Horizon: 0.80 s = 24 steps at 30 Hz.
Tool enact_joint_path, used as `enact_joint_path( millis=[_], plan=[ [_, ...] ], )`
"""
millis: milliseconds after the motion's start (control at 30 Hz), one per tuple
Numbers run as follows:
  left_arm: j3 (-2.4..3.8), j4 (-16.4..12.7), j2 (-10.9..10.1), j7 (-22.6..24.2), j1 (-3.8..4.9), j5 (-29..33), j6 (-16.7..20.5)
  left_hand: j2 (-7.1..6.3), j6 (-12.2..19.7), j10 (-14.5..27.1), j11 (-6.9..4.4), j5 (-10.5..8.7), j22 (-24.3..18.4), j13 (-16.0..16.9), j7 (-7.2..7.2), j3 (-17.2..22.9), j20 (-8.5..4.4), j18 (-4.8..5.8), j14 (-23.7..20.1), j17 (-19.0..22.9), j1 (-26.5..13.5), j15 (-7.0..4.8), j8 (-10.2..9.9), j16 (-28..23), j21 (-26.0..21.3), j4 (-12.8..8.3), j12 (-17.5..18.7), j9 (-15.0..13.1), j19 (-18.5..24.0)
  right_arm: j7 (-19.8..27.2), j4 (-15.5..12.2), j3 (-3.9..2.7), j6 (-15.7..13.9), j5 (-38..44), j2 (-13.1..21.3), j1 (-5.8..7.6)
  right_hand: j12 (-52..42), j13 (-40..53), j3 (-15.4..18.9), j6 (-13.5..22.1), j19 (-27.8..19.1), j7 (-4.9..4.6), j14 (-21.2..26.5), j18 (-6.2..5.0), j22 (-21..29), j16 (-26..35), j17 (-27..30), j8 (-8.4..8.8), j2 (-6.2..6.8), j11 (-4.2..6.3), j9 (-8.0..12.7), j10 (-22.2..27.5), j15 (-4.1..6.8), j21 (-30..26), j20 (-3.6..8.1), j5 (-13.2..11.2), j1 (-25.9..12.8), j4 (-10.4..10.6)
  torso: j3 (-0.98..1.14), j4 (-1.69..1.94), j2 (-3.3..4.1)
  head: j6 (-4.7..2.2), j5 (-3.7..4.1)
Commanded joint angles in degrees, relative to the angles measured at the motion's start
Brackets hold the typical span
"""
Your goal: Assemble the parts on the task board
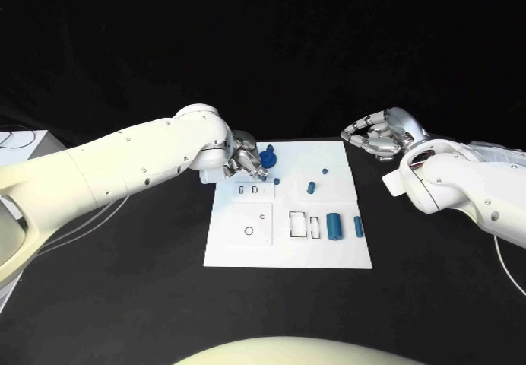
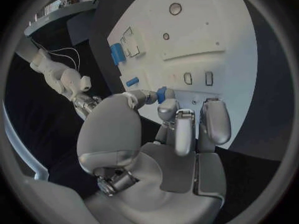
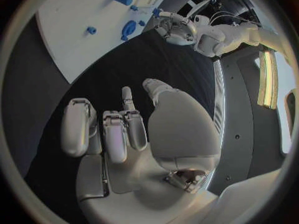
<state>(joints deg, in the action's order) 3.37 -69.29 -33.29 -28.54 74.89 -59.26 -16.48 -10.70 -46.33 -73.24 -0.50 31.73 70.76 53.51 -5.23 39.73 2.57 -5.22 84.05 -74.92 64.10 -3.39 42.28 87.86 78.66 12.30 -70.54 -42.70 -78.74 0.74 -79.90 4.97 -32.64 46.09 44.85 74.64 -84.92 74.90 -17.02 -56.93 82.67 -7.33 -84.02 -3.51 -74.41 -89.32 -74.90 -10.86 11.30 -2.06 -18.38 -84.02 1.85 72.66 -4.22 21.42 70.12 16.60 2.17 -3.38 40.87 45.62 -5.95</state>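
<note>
Task board (white, flat) carries blue parts; left robot hand pinches one; right robot hand curled, holding nothing.

The left hand pinches a blue part at its fingertips over the board's edge. Several more blue parts lie on the board beyond.
</note>
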Motion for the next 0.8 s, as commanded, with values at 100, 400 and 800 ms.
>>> enact_joint_path(
  millis=[100, 400, 800],
  plan=[
    [-0.23, -1.93, -1.39, -0.09, -0.36, 0.98, 7.65, 0.05, -1.93, -0.68, -0.14, 0.66, 0.28, 0.29, 1.40, 11.70, -0.11, 0.73, 4.86, -11.51, -0.51, -0.55, 0.30, 0.22, 0.46, -12.26, 0.14, -5.79, -0.54, -0.03, 0.08, 0.00, 0.54, 0.45, 0.26, 0.02, 0.11, 11.90, 0.41, 0.59, -0.29, -0.03, -5.54, -0.76, 0.03, 0.19, -13.92, -0.35, -0.16, -0.47, -0.06, -3.77, -0.38, -0.21, -0.19, 0.34, -0.54, 0.05, 0.00, 0.08, -0.01, 0.02, -0.11],
    [-1.99, -5.12, -3.86, 0.01, -1.30, 0.28, 12.92, -0.11, -2.32, -1.04, -0.30, 1.20, 0.85, 0.54, 1.57, 11.83, -0.24, 0.86, 4.80, -11.26, -0.67, -0.69, 0.40, 0.08, 0.84, -12.66, 0.04, -5.98, -0.90, 0.23, 0.64, 0.01, 0.10, 0.46, 0.32, 0.02, 0.24, 11.82, 0.44, 0.64, -0.33, -0.04, -5.50, -0.78, 0.11, 0.28, -13.81, -0.35, -0.18, -0.49, -0.06, -3.71, -0.39, -0.32, -0.19, 0.34, -0.59, 0.05, -0.02, 0.04, -0.06, 0.25, -0.30],
    [-2.95, -5.47, -4.07, -0.21, -2.23, -0.12, 12.73, -0.15, -2.45, -1.16, -0.37, 1.37, 0.87, 0.58, 1.64, 11.94, -0.29, 0.85, 4.74, -11.02, -0.71, -0.76, 0.42, -0.05, 0.87, -12.81, 0.03, -6.04, -0.92, 0.28, 0.97, 0.01, -0.01, 0.46, 0.21, 0.02, 0.33, 11.77, 0.47, 0.69, -0.41, -0.05, -5.47, -0.83, 0.27, 0.34, -13.73, -0.35, -0.19, -0.49, -0.06, -3.67, -0.40, -0.50, -0.20, 0.35, -0.61, 0.05, -0.09, -0.07, 0.05, 0.39, -0.65]
  ],
)
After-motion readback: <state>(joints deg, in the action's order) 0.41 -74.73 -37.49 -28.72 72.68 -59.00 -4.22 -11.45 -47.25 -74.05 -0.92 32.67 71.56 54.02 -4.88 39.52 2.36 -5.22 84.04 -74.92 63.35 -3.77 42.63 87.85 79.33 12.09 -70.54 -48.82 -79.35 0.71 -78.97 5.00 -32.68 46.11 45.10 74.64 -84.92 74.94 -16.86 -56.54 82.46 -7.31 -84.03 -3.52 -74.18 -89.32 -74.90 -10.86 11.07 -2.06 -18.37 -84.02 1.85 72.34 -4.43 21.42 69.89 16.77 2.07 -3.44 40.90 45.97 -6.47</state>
